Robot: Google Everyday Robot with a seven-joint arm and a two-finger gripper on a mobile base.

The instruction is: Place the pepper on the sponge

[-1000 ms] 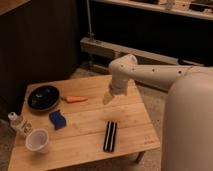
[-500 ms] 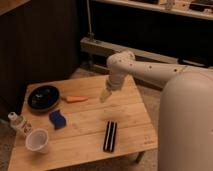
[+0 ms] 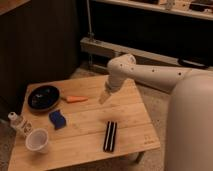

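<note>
Claw (image 3: 103,96) hangs near pepper (image 3: 76,99), apart from sponge (image 3: 57,119).

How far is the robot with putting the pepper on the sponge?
Nothing looks done yet: the pepper lies on the table, apart from the sponge. In hand: the pincer hangs near the pepper, not touching it. Left: grasping, carrying and placing it on the sponge.
</note>
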